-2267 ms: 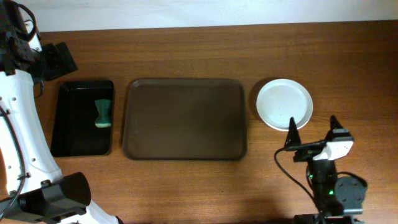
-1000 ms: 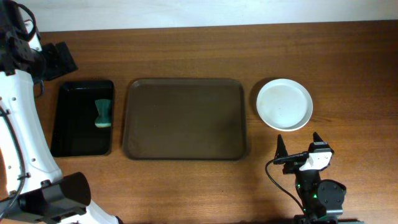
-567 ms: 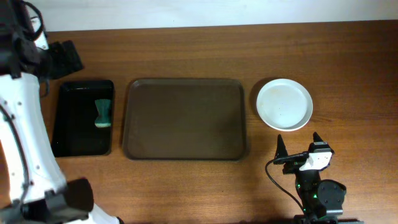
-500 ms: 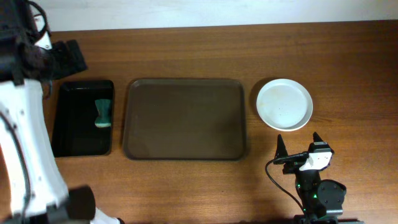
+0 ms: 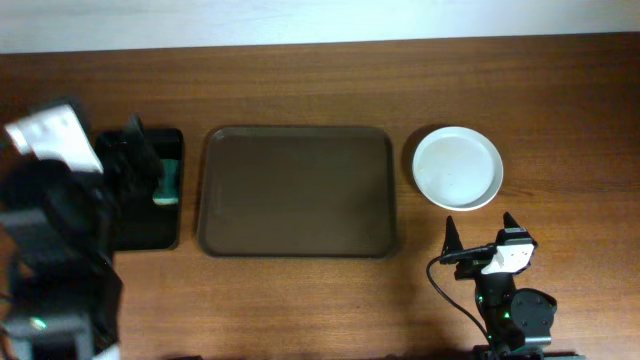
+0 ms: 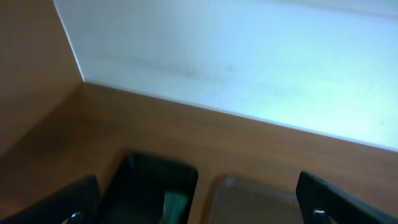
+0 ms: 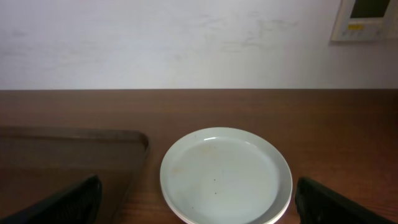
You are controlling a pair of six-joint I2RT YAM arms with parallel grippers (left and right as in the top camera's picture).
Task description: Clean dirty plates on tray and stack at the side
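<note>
The dark brown tray [image 5: 300, 190] lies mid-table with only its bare surface showing; its edge also appears in both wrist views [image 7: 68, 149] [image 6: 249, 198]. To its right, off the tray, a white plate [image 5: 458, 167] rests on the wood; its face [image 7: 225, 175] shows faint specks, and I cannot tell how many plates are stacked there. My right gripper [image 5: 478, 232] [image 7: 199, 214] is open just in front of the plate, apart from it. My left gripper [image 5: 140, 152] [image 6: 199, 211] hangs open over the black tray, blurred by motion.
A narrow glossy black tray [image 5: 135, 195] left of the brown tray holds a green sponge [image 5: 167, 180] [image 6: 175, 205]. The left arm's bulk [image 5: 50, 230] covers the table's front-left corner. A white wall runs along the table's far edge.
The left arm has swung from the far-left back edge toward the front, over the black tray. The right gripper drew back from the plate earlier and has held still for the last second.
</note>
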